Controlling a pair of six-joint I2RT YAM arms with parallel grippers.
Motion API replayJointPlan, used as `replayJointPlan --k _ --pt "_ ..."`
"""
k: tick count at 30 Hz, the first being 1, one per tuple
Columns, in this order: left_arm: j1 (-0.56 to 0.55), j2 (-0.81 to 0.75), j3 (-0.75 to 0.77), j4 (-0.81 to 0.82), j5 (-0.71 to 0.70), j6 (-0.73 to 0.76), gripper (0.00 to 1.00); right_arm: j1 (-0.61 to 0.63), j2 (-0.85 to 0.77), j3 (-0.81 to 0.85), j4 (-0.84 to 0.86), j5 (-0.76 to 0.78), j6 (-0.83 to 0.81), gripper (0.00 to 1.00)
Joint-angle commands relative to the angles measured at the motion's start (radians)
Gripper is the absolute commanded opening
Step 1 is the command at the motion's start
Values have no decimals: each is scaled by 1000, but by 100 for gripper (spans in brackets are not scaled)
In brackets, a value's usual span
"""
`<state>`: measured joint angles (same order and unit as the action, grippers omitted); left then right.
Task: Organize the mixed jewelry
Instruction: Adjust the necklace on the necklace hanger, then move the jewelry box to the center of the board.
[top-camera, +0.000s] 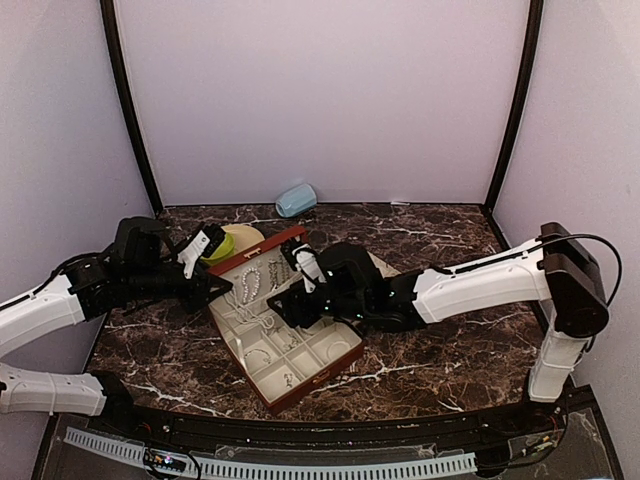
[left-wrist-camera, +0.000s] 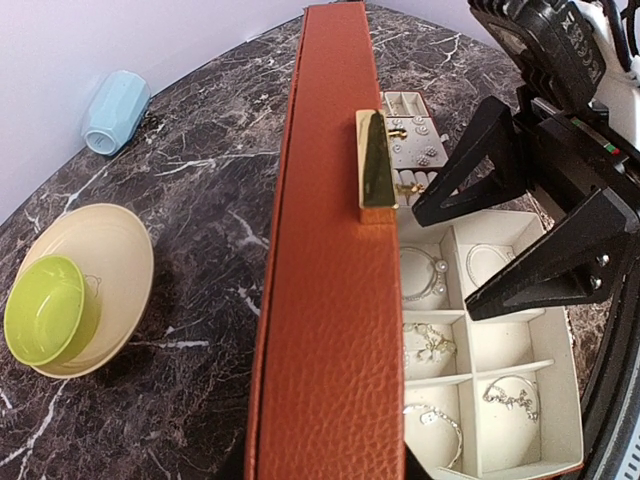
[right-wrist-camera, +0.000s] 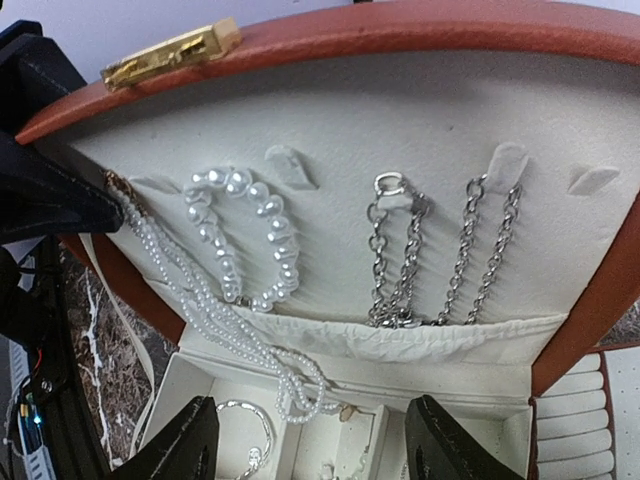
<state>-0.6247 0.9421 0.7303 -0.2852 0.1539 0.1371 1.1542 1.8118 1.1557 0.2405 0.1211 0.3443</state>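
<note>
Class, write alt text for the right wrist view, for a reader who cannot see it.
The cream-lined lid of an open reddish-brown jewelry case holds pearl strands and silver chains on hooks. Below, the open right gripper frames its compartments.

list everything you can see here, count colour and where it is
table: one, dark marble
case: one, reddish-brown, cream-lined, open mid-table
clasp: one, gold, on the lid's edge
pearl strands: two, white, hung inside the lid, the thin one trailing into the tray
chains: at least two, silver, hung inside the lid
bracelets: several, silvery, in the tray compartments
plate: one, cream, left of the case
bowl: one, lime green, on the plate
rounded object: one, pale blue, at the table's far edge
left gripper: black, at the lid's edge, jaws hidden
right gripper: black, jaws open over the tray
</note>
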Motion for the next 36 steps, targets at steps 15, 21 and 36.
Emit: replayJointPlan --k 15,21,36 --pt "49 6 39 50 -51 78 1 -45 7 -50 28 44 92 67" --pt "76 46 69 80 -46 98 8 -119 -40 -50 -93 35 62 68" --pt "104 105 118 112 -72 122 25 -191 41 44 -298 3 18 60"
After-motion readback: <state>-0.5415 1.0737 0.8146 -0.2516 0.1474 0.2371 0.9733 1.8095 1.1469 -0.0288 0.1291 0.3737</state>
